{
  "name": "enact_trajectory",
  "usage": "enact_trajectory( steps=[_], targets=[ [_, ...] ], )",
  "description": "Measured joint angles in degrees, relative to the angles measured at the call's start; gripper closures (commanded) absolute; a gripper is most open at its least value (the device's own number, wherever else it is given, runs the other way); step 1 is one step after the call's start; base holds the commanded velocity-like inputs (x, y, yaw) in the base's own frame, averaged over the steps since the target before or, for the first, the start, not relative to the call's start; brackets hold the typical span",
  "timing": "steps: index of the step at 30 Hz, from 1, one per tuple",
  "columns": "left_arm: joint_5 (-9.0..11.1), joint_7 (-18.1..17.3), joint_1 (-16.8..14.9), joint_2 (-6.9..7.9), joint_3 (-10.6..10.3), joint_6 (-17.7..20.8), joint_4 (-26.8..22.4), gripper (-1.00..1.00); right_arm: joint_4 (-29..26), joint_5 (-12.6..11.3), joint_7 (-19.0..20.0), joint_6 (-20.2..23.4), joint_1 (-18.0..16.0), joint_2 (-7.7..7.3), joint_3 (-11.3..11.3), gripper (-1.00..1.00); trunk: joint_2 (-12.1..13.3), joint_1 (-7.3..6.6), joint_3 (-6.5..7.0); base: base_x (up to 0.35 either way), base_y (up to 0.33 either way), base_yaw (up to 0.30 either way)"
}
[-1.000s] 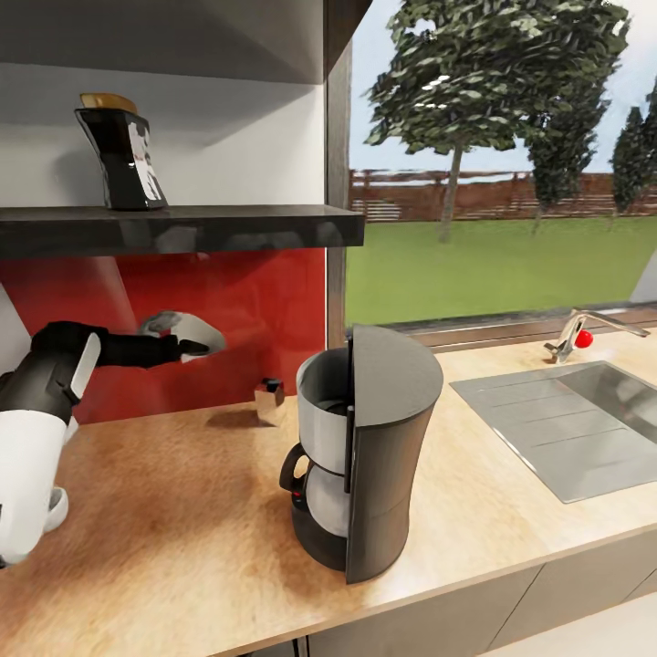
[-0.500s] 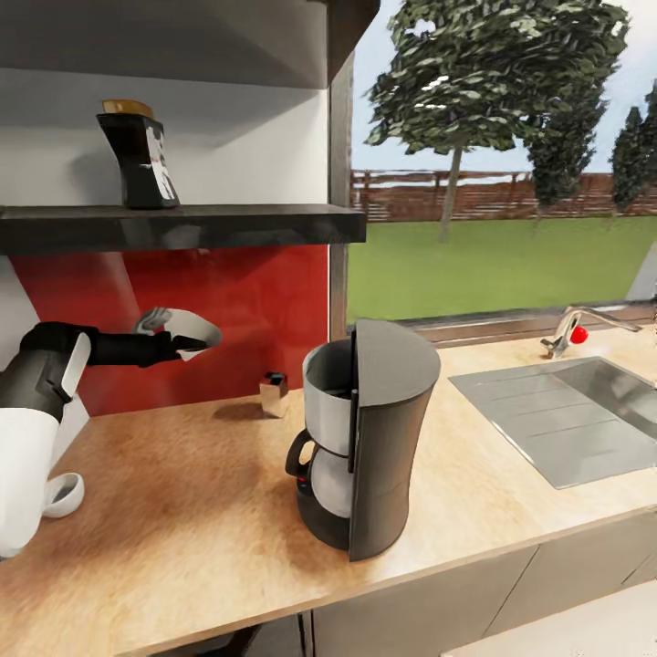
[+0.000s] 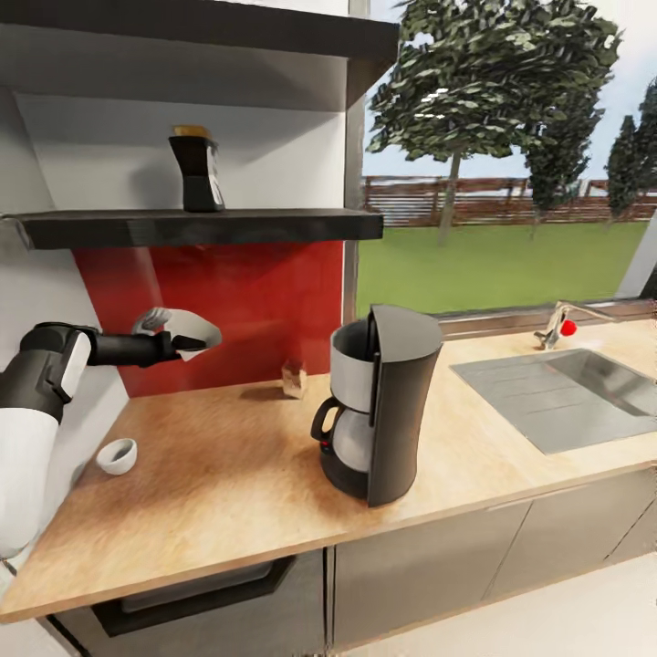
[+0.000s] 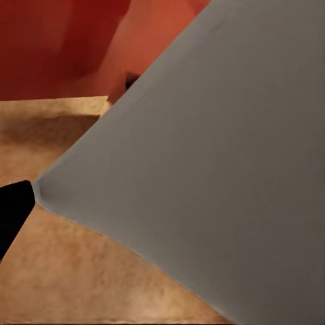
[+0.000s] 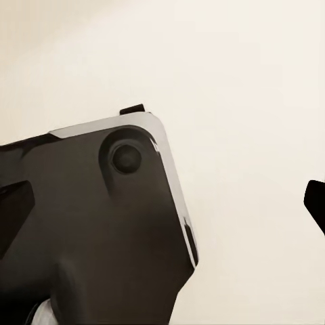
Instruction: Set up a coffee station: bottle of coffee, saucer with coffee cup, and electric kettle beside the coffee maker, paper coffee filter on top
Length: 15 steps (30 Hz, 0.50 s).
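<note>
Step in hand: judged as carrying the paper coffee filter (image 3: 187, 327) to the coffee maker (image 3: 381, 401).
Left gripper (image 3: 193, 345): clamped on the filter's near edge, held in the air above the kitchen countertop (image 3: 219, 484), in front of the red backsplash (image 3: 246, 301). In the left wrist view the filter (image 4: 203, 162) is a wide grey cone fanning out from a black fingertip (image 4: 12, 210).
Right gripper: its state cannot be told; the right wrist view gives a dark robot part (image 5: 101, 223) against a pale surface.
Doing it well: the coffee maker stands toward 4 o'clock from the filter. Carry the filter level, stop above the open grey top, lower it cone-down, then release.
Coffee maker: upright near the counter's front edge, glass carafe (image 3: 351, 438) in its base; contents cannot be told.
Coffee cup (image 3: 117, 455): on the counter at 8 o'clock from the coffee maker, well apart, looks empty.
Bottle of coffee (image 3: 197, 170): capped, upright on the kitchen shelf (image 3: 201, 225).
Sink (image 3: 566, 401): at 3 o'clock, bare.
</note>
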Motion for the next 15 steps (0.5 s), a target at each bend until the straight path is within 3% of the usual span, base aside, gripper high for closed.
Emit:
enact_trajectory(
  steps=[10, 15],
  targets=[
    [-0.02, 0.00, 0.00, -0.02, 0.07, 0.00, -0.02, 1.00, 0.01, 0.00, -0.14, 0.01, 0.00, 0.00, 0.00, -1.00, 0.01, 0.00, 0.57, -0.287, 0.215, 0.000],
    [0.02, -0.01, 0.18, -0.15, -0.06, -0.02, -0.03, 1.00, 0.01, 0.03, -0.21, 0.01, 0.00, 0.00, -0.03, -1.00, 0.00, -0.03, 0.57, -0.090, 0.060, 0.000]
  ],
)
